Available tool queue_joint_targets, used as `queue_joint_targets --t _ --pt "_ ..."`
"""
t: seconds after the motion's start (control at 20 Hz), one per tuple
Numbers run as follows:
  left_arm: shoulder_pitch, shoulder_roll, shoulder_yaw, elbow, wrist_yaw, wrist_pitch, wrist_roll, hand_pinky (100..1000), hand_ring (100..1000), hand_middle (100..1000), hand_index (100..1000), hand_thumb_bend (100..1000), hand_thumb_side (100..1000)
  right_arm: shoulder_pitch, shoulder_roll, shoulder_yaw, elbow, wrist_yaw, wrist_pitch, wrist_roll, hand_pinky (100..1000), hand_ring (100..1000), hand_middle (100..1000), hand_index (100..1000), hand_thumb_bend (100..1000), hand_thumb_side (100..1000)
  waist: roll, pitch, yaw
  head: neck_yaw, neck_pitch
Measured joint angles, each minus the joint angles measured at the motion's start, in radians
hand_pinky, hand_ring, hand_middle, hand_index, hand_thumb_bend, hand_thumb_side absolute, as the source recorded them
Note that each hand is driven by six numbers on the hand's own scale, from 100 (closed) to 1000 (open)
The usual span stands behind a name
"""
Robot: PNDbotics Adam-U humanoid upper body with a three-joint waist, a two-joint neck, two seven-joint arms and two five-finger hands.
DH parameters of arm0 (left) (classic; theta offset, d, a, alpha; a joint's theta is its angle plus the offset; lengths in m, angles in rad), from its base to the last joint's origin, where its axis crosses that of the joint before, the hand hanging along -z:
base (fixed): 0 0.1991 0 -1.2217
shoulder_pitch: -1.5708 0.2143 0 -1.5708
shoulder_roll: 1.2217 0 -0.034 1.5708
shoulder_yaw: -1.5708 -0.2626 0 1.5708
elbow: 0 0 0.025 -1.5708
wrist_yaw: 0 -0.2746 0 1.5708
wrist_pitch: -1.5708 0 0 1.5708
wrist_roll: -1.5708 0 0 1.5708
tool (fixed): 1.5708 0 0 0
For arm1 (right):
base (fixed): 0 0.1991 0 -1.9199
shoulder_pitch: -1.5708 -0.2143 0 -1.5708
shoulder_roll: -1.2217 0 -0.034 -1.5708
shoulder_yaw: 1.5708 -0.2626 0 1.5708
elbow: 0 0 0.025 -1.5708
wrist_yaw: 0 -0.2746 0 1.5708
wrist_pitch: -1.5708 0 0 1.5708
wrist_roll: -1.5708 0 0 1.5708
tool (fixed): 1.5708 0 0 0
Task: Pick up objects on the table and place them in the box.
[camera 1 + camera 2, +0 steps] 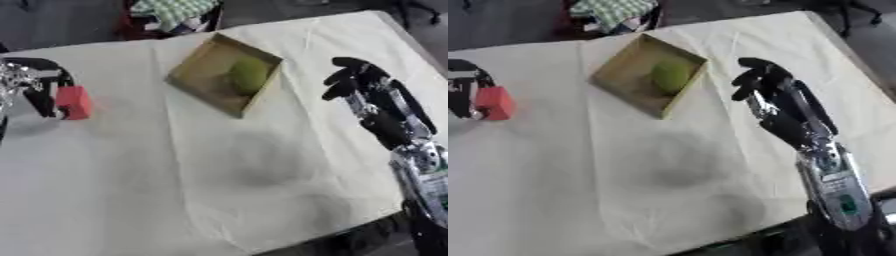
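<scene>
A shallow cardboard box [199, 76] lies on the white cloth at the upper middle, and a green round fruit [248, 75] rests inside it. At the left edge a red block [74, 102] is held between the curled fingers and thumb of my left hand [37, 85], just above the cloth. My right hand [776, 102] hovers to the right of the box, fingers relaxed and slightly bent, holding nothing.
The table's white cloth [219, 175] is creased and drops off at the front right edge. Beyond the far edge sits a chair with a green checked cloth [175, 10]. Dark floor lies to the right.
</scene>
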Motion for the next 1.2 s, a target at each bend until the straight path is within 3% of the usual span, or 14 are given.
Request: queue_joint_targets --t 0.25,0.5,1.0,1.05,1.1,1.15,1.2 --pt "-0.003 -0.009 0.002 -0.059 0.093 0.012 0.086 617 487 476 650 121 100 0.0 0.0 0.0 0.0 0.0 0.0 0.0 622 566 601 846 100 556 -0.001 0.0 0.0 -0.001 0.0" --pt "-0.026 -0.068 -0.022 -0.115 0.137 0.028 0.163 612 484 472 653 156 114 -0.001 0.0 0.003 0.0 0.0 0.0 0.006 622 566 601 846 100 558 -0.005 0.0 -0.013 0.005 0.0" --pt "-0.051 -0.244 -0.067 -0.127 0.053 0.067 0.355 622 497 483 672 206 137 -0.015 0.004 0.027 0.0 -0.009 0.001 0.029 622 567 600 846 100 561 -0.006 0.001 -0.06 0.032 0.0" --pt "-0.051 -0.255 -0.07 -0.126 0.043 0.07 0.378 628 506 495 684 219 144 -0.018 0.007 0.027 0.0 -0.01 0.001 0.031 622 567 600 846 100 561 -0.006 0.001 -0.063 0.033 0.0" --pt "-0.051 -0.265 -0.073 -0.124 0.035 0.072 0.398 635 517 509 698 296 139 -0.018 0.009 0.027 0.0 -0.01 0.001 0.032 622 567 600 846 100 562 -0.006 0.001 -0.065 0.035 0.0" --pt "-0.049 -0.274 -0.078 -0.12 0.027 0.072 0.415 639 525 518 708 241 161 -0.018 0.009 0.027 0.0 -0.01 0.001 0.032 622 567 600 846 100 562 -0.006 0.001 -0.067 0.035 0.0" --pt "-0.046 -0.281 -0.081 -0.116 0.019 0.071 0.427 643 530 525 718 250 168 -0.018 0.009 0.027 0.0 -0.011 0.001 0.032 622 567 600 846 100 562 -0.006 0.002 -0.068 0.035 0.0"
